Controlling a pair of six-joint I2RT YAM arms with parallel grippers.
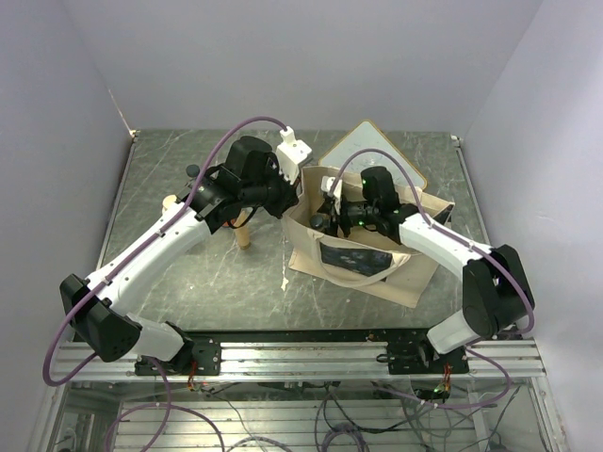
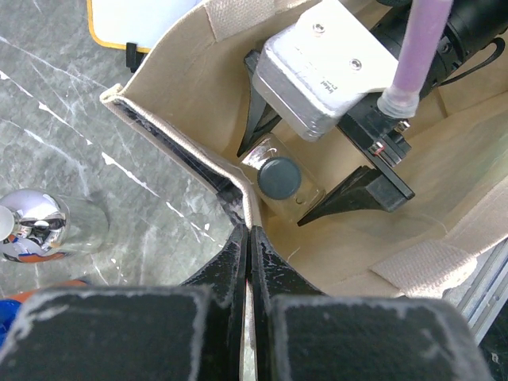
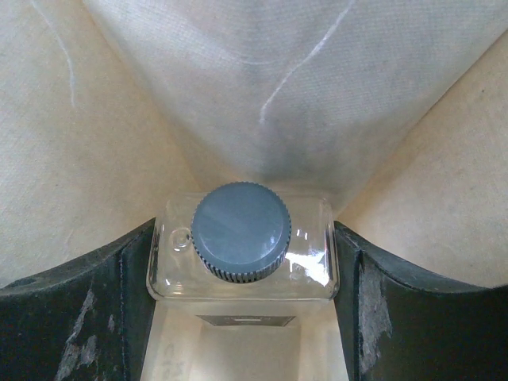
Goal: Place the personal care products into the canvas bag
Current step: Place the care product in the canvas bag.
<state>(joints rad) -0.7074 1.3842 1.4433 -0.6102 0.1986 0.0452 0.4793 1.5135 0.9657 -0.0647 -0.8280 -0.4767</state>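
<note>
The cream canvas bag (image 1: 415, 268) stands open at the table's middle right. My left gripper (image 2: 251, 235) is shut on the bag's left rim (image 2: 178, 139), with the fabric pinched between the fingers. Inside the bag, my right gripper (image 3: 243, 254) is shut on a clear square bottle with a dark grey cap (image 3: 240, 232), held upright near the bag's inner corner. This bottle (image 2: 279, 179) also shows in the left wrist view. Outside the bag, a clear bottle with a silver cap (image 2: 36, 226) and an orange bottle with a blue cap (image 2: 16, 305) stand on the table. A cream cylinder (image 1: 243, 235) stands left of the bag.
A white wood-framed board (image 1: 372, 151) lies behind the bag, partly under it. Two more small containers (image 1: 192, 171) (image 1: 170, 201) stand at the table's left behind my left arm. The metal mounting rail (image 1: 301, 353) runs along the near edge.
</note>
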